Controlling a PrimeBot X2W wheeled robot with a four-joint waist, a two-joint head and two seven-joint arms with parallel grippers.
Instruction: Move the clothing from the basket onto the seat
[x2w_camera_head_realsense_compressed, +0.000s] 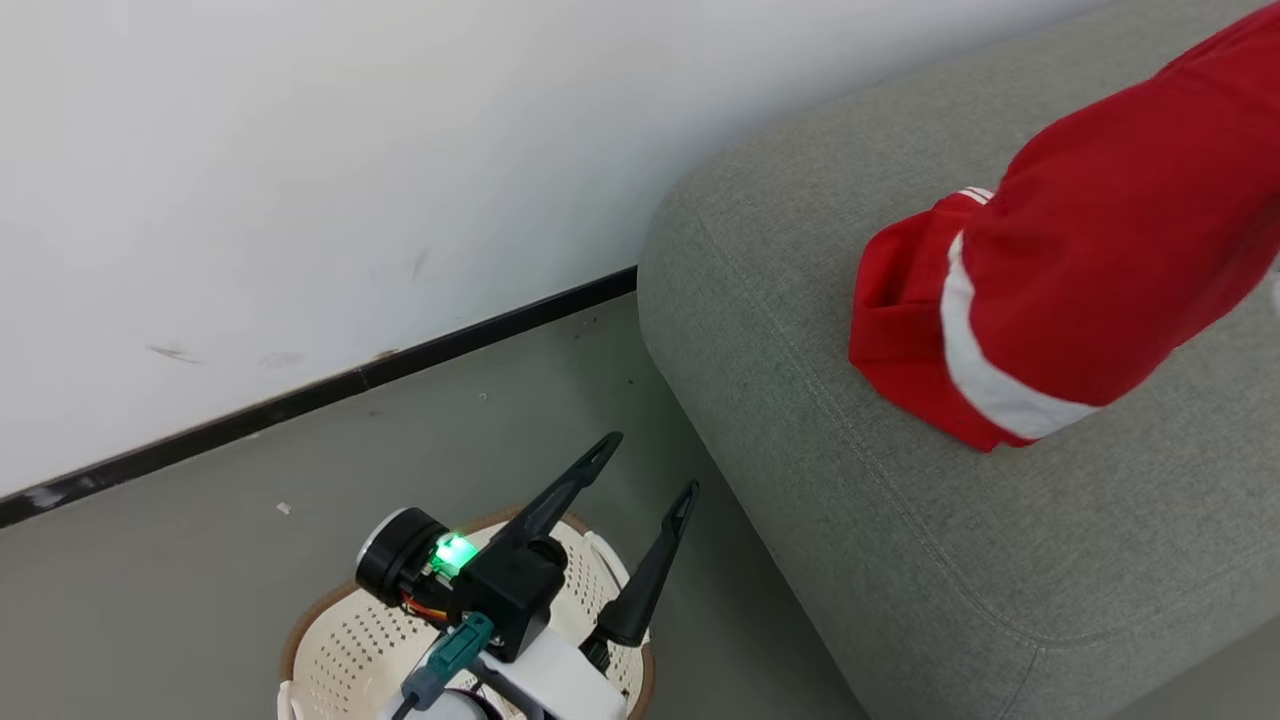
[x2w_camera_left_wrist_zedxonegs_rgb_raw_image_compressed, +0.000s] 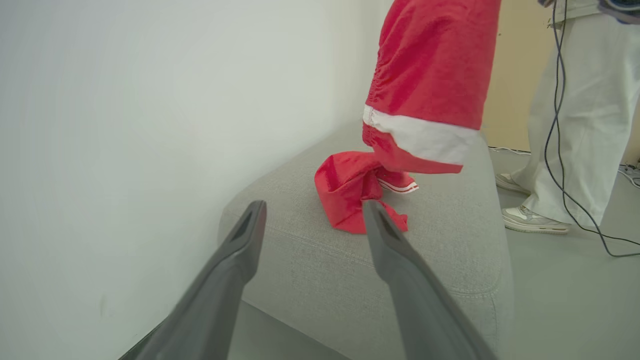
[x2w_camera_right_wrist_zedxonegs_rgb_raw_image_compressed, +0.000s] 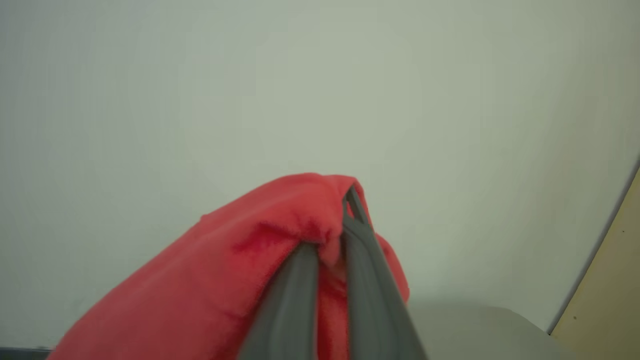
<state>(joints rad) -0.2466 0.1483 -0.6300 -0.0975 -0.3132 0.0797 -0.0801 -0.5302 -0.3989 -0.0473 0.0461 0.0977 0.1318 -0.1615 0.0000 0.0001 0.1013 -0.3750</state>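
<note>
While the right gripper (x2w_camera_right_wrist_zedxonegs_rgb_raw_image_compressed: 336, 235) is pinching a fold of the red garment (x2w_camera_right_wrist_zedxonegs_rgb_raw_image_compressed: 240, 270) between nearly closed fingers, the fabric is draping down and away from the fingertips under its own weight. The high grip is probably serving to carry the bulk clear of the cushion edge, so that the cloth can be lowered onto the cushion rather than dragged across it.

In the head view, the garment is hanging in from the upper right. Its lower end, marked by a white band, is resting crumpled on the grey sofa seat (x2w_camera_head_realsense_compressed: 900, 560), near the rounded corner. The garment is therefore lying below the holding hand and is partly delivered.

The left gripper (x2w_camera_head_realsense_compressed: 650, 465) is standing wide apart and carrying nothing. It is hovering above the laundry basket (x2w_camera_head_realsense_compressed: 340, 640), which is sitting on the floor just beside the sofa. This appears to be a ready posture for another pick.
</note>
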